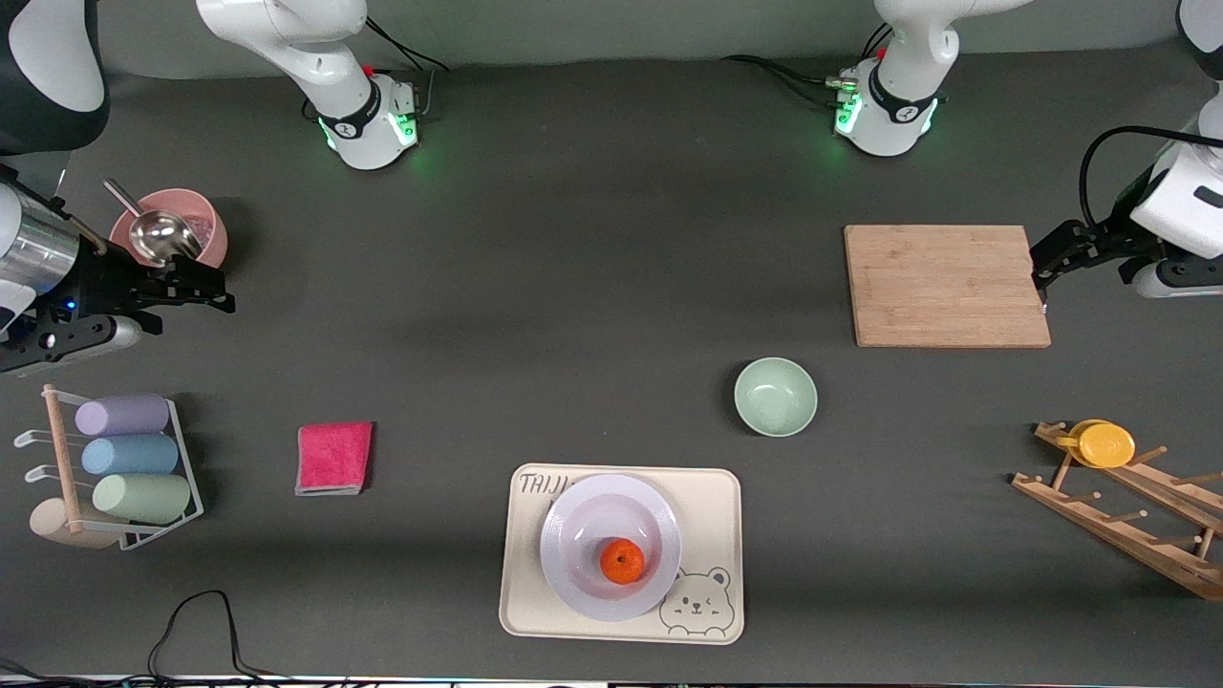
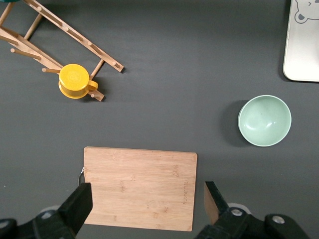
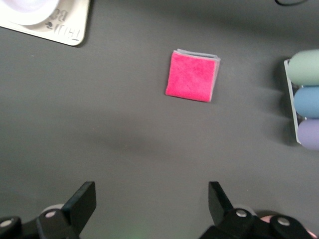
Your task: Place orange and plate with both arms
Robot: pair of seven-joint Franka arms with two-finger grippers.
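Front view: dark worktop point(image 1: 592, 287); orange point(image 1: 622, 561) lying in the well of the plate point(image 1: 573, 535), toward the rim nearest the camera; plate resting on a cream bear-printed tray point(image 1: 712, 535) at the near middle of the worktop. Mint-green bowl point(image 1: 775, 397) farther from the camera than the tray, toward the left arm's end; bamboo cutting board point(image 1: 946, 285) farther still. Pink cloth point(image 1: 334, 458) near the tray, toward the right arm's end; rack of pastel cups point(image 1: 134, 459) at that end; pink bowl with a metal scoop point(image 1: 170, 229) farther from the camera. Wooden peg rack carrying a yellow cup point(image 1: 1104, 444) at the left arm's end. Left gripper point(image 1: 1046, 272) over the cutting board's outer edge, holding nothing. Right gripper point(image 1: 215, 291) up beside the pink bowl, holding nothing. Left wrist view: left gripper point(image 2: 144, 201) with fingers spread wide over the cutting board point(image 2: 139, 186); bowl point(image 2: 264, 120), yellow cup point(image 2: 75, 80) and a tray corner point(image 2: 304, 45) visible. Right wrist view: right gripper point(image 3: 152, 199) with fingers spread wide over bare worktop point(image 3: 99, 134); cloth point(image 3: 192, 75), cups point(image 3: 306, 99), tray corner point(image 3: 65, 30) with plate rim point(image 3: 27, 7) visible.
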